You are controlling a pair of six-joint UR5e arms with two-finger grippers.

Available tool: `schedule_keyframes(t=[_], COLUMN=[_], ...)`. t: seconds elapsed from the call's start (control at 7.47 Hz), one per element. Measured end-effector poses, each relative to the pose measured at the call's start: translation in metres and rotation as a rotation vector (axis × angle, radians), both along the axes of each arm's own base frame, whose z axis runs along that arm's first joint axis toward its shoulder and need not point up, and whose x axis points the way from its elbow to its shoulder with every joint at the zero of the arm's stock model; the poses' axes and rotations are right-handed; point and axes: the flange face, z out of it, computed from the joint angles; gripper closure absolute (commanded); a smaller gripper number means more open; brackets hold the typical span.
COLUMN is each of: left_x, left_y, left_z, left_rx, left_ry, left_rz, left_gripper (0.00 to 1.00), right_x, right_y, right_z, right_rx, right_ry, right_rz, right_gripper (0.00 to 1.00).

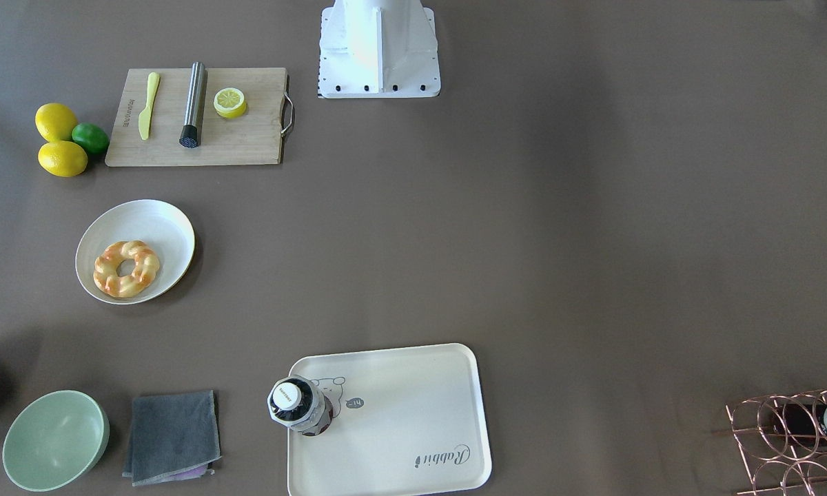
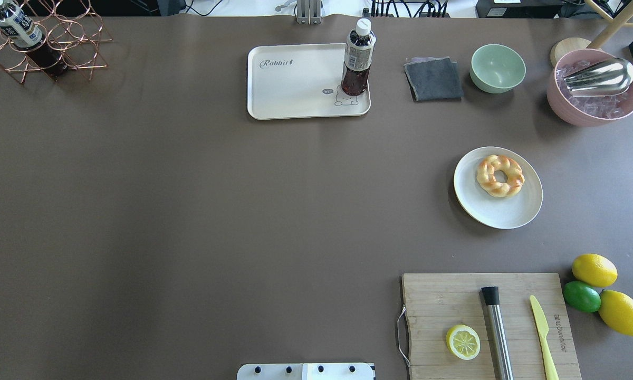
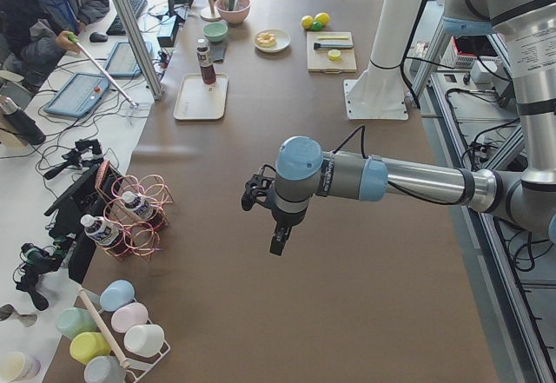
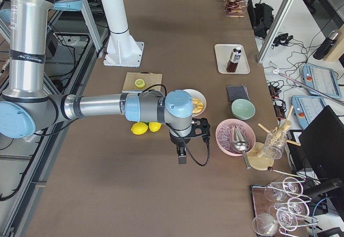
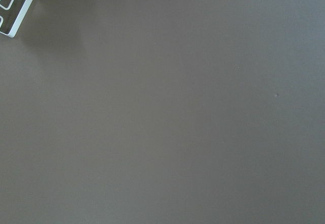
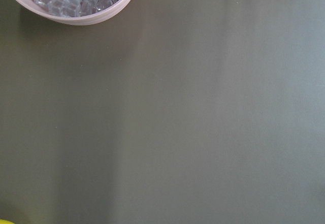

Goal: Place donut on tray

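Tabletop (image 2: pixel 190 211), brown and wide, carries everything, and the two arms hang over its opposite ends. The right arm (image 4: pixel 102 107) holds the right gripper (image 4: pixel 181 157) above bare surface, and the left arm (image 3: pixel 417 181) holds the left gripper (image 3: pixel 278 242) likewise at the other end. Only the side views show either gripper, so I cannot tell whether their fingers are spread or pressed together. The tray (image 2: pixel 295 79) lies well apart from the right gripper, inward along the table and on the operators' side. A pink ice bowl (image 6: pixel 91 18) sits just at the edge of that gripper's own camera view. The white bowl (image 2: pixel 501 214) stands near the right gripper, inward of it. A dark drink bottle (image 2: pixel 356 63) stands upright on the tray corner nearest that gripper, over the bear drawing. The donut (image 2: pixel 486 174) lies flat in the white bowl, off-centre toward the tray side, with neither gripper touching it. By the look of it the task is at its very start, with the reach not yet made. The next move calls for the right gripper to travel inward over the bowl, open wide enough for one side of the ring, and come down on it. The set-down should aim for the tray's bare half, away from the bottle.
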Motion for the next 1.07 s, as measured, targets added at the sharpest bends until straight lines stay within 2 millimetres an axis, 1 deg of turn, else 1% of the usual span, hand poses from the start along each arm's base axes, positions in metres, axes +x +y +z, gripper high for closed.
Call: schedule_keyframes(t=[0.27, 0.67, 1.07], left_x=[0.0001, 0.0007, 0.004], left_y=[-0.0002, 0.0001, 0.0017], left_z=[-0.0004, -0.0031, -0.0034], left_rx=[0.013, 0.066, 0.082], left_ry=[0.0, -0.006, -0.005], left_rz=[-0.003, -0.003, 0.011], left_gripper=[0.03, 0.04, 0.04], right_x=[0.0004, 0.0014, 0.0008], right_y=[-0.0018, 0.0033, 0.0031], right_z=[-0.0013, 0.0005, -0.0034], right_rx=[0.003, 0.002, 0.009], right_ry=[0.0, -0.001, -0.008], right_rz=[0.0, 0.004, 0.008], right_gripper=[0.0, 0.0, 0.0])
